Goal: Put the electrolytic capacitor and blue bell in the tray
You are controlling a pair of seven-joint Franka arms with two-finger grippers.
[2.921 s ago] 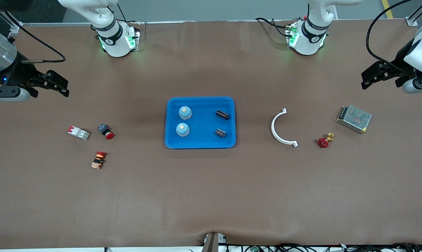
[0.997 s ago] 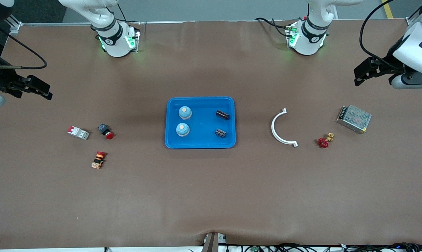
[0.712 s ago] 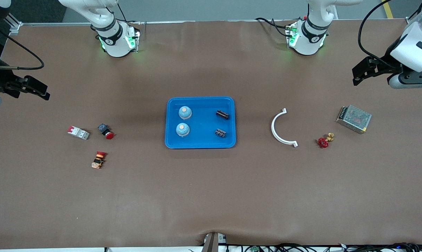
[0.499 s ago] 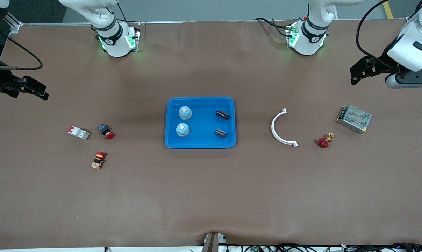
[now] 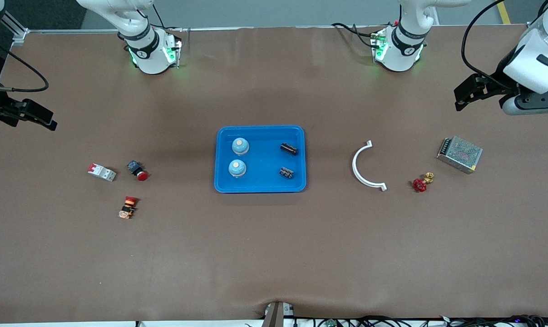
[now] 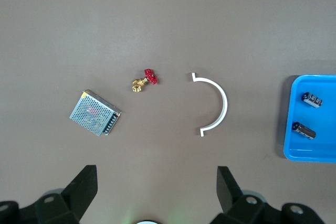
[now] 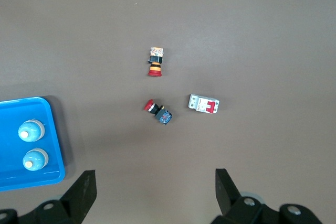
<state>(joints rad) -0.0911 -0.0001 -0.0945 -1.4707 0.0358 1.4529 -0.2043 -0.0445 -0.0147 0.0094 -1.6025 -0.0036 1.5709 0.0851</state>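
The blue tray lies mid-table. Inside it stand two blue bells on the side toward the right arm's end. Two black electrolytic capacitors lie on the side toward the left arm's end. My left gripper hangs open and empty over bare table at the left arm's end. In the left wrist view the left gripper has the tray and capacitors far off. My right gripper hangs open and empty over the right arm's end. The right wrist view shows the right gripper well away from the bells.
Toward the left arm's end lie a white curved bracket, a red-handled brass valve and a metal mesh power supply. Toward the right arm's end lie a white-and-red circuit breaker, a red push button and an emergency-stop button.
The right gripper has drawn outward toward its end of the table, almost to the picture's edge; the left one has shifted slightly inward. Both stay open. Nothing in the tray or on the table has moved.
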